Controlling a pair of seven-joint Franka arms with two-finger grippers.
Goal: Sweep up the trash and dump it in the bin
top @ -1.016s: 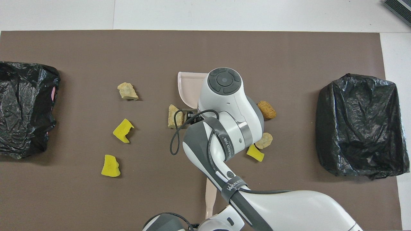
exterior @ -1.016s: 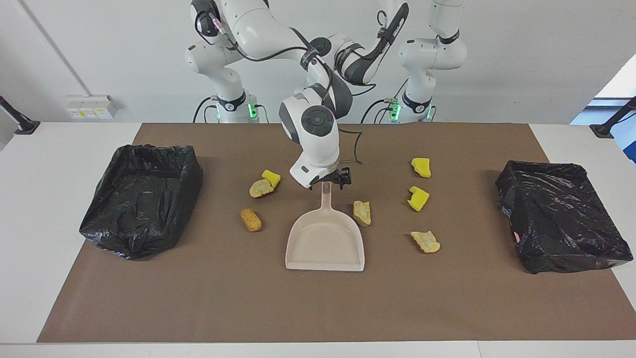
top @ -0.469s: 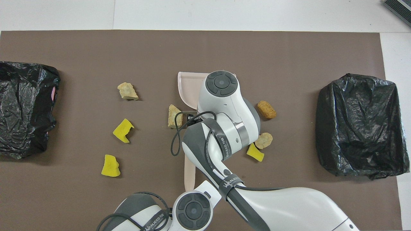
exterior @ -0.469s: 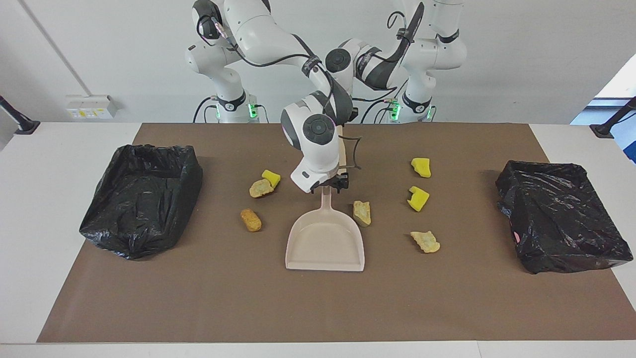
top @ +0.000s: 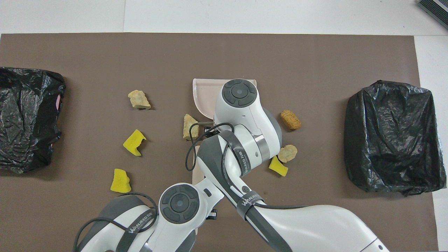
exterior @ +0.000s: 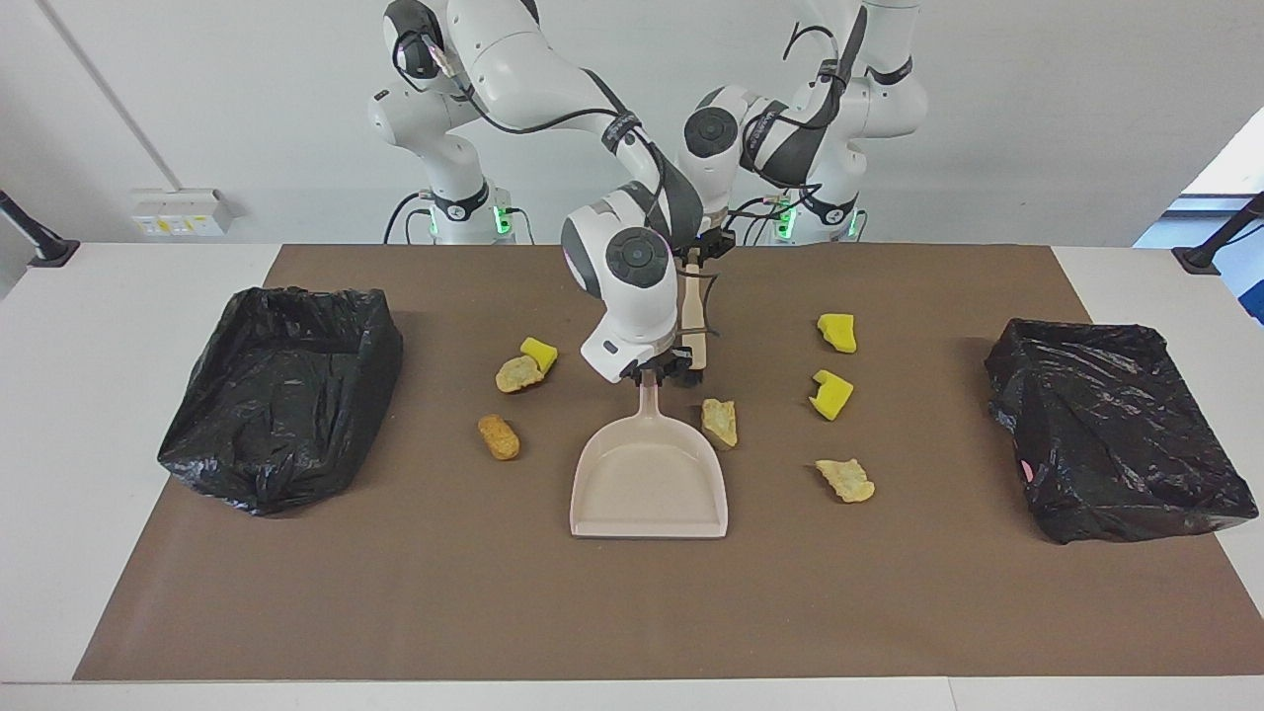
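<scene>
A beige dustpan (exterior: 647, 484) lies flat mid-table, its handle pointing toward the robots. My right gripper (exterior: 652, 372) is shut on that handle. Just beside it hangs a beige hand brush (exterior: 694, 311), bristle end down near the mat, with my left gripper (exterior: 698, 259) shut on its top. Several pieces of trash lie around the pan: a tan lump (exterior: 720, 422) beside its handle, a brown one (exterior: 499, 436), a yellow and tan pair (exterior: 528, 363), two yellow chunks (exterior: 830, 394) and another tan lump (exterior: 845, 480). In the overhead view my right arm covers most of the pan (top: 204, 94).
Two bins lined with black bags stand at the ends of the brown mat, one at the right arm's end (exterior: 281, 395) and one at the left arm's end (exterior: 1116, 425). Bare mat stretches from the pan's mouth to the table edge farthest from the robots.
My right gripper closed on the dustpan handle, and the pan shifted slightly. The left arm swung in with the brush, which now hangs beside the right wrist.
</scene>
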